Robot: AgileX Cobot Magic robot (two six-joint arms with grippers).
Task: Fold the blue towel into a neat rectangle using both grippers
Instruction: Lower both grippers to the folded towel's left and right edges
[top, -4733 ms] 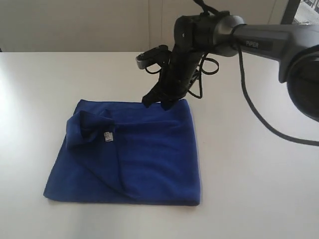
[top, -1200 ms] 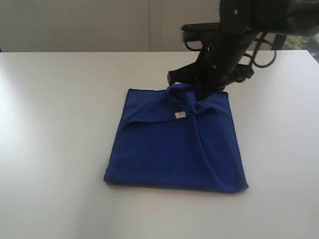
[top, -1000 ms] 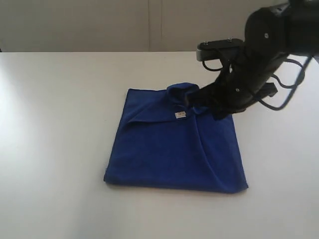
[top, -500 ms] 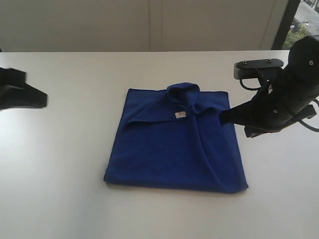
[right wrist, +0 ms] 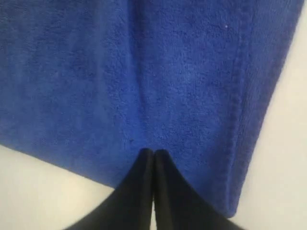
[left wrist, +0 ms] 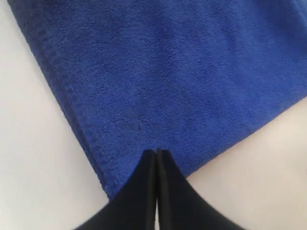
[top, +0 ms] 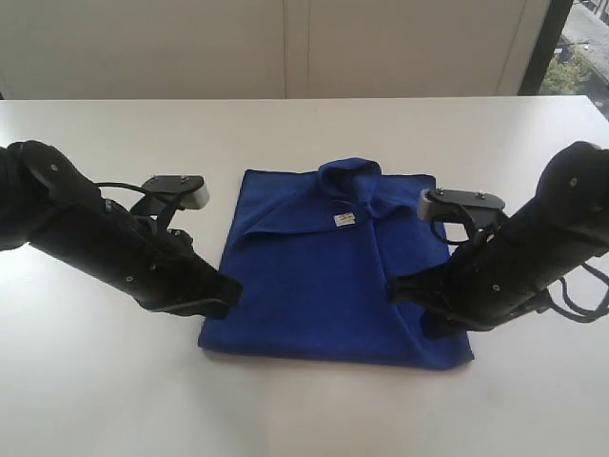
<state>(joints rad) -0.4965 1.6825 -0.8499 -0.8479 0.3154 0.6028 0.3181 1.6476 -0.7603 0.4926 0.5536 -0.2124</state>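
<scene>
The blue towel [top: 328,271] lies folded on the white table, roughly square, with a rumpled bunch at its far edge and a small white label [top: 343,220] beside it. My left gripper [top: 228,288] hovers low at the towel's near-left corner, fingers pressed together with nothing between them. In the left wrist view the shut tips [left wrist: 157,152] sit over the towel [left wrist: 168,76] near its corner. My right gripper [top: 398,288] is over the towel's near-right part, also shut and empty. The right wrist view shows its tips [right wrist: 153,152] above the towel [right wrist: 144,72] by the hemmed edge.
The white table [top: 114,400] spreads wide around the towel. A pale wall runs along the back, and a window strip [top: 576,48] shows at the far right. Both dark arms [top: 86,233] reach inward from the sides, the right arm [top: 547,248] trailing black cables.
The right gripper let go of the bunched far edge, swung out right, then came down to the near-right part. The left arm entered from the left and reached the near-left corner.
</scene>
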